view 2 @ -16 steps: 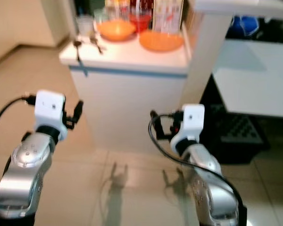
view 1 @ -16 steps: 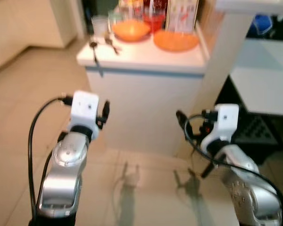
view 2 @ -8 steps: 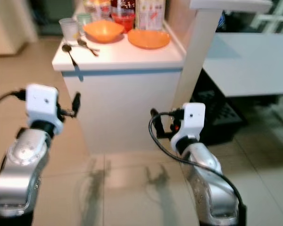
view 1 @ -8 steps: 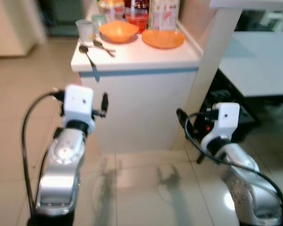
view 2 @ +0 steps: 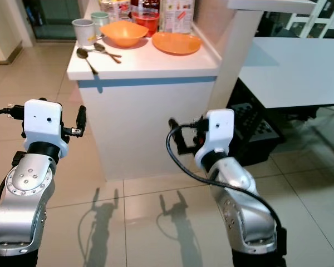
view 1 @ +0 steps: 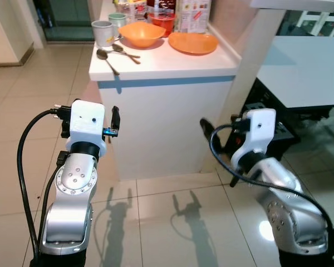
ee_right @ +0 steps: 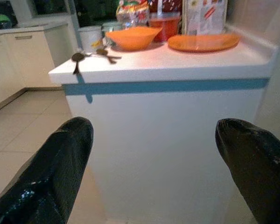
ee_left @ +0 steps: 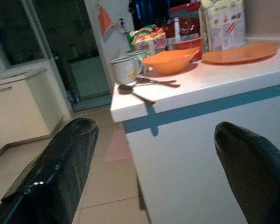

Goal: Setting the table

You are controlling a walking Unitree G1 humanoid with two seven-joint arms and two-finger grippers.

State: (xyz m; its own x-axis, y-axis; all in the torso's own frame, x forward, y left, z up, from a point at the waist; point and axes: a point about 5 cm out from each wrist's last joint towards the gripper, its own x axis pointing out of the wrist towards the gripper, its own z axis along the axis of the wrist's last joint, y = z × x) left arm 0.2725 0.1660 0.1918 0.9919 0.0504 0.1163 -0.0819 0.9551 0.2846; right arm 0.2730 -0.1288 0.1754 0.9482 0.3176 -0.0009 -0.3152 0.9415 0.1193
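Observation:
A white counter with a blue stripe stands ahead of me. On it sit an orange bowl, an orange plate, two spoons, two mugs, a red container and a carton. My left gripper is held up before the counter's left front corner, open and empty. My right gripper is raised level with the counter's front face near its right side, also open and empty. Both are well short of the counter top.
A white pillar rises right of the counter. Beyond it is a pale table with a black crate underneath. Glossy tiled floor lies between me and the counter. Cream cabinets stand far left.
The whole picture has shifted and sharpened, so the camera moved; the counter now sits slightly left of centre. Both arms keep the same raised pose, fingers apart.

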